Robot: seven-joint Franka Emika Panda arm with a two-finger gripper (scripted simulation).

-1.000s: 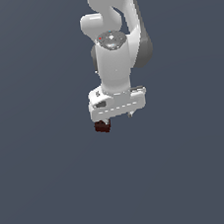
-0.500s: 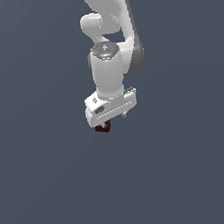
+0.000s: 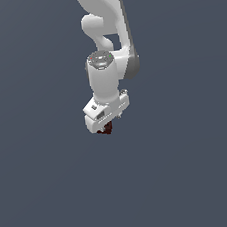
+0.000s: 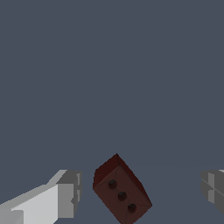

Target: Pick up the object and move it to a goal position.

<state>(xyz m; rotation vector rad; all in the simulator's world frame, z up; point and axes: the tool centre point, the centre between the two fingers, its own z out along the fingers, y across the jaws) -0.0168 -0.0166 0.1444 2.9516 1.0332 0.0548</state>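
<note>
Cube [image 4: 121, 189], dark red-brown, tilted between gripper [image 4: 142, 192] fingers [image 4: 65, 193]; spread apart, touching neither side.

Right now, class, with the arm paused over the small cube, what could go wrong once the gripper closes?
1. The cube sits turned at an angle between the fingers of the open gripper. They would probably meet corners rather than flat faces, so it may twist or pop out.
2. The cube lies closer to one finger than the other, and that finger may shove it sideways first.
</note>
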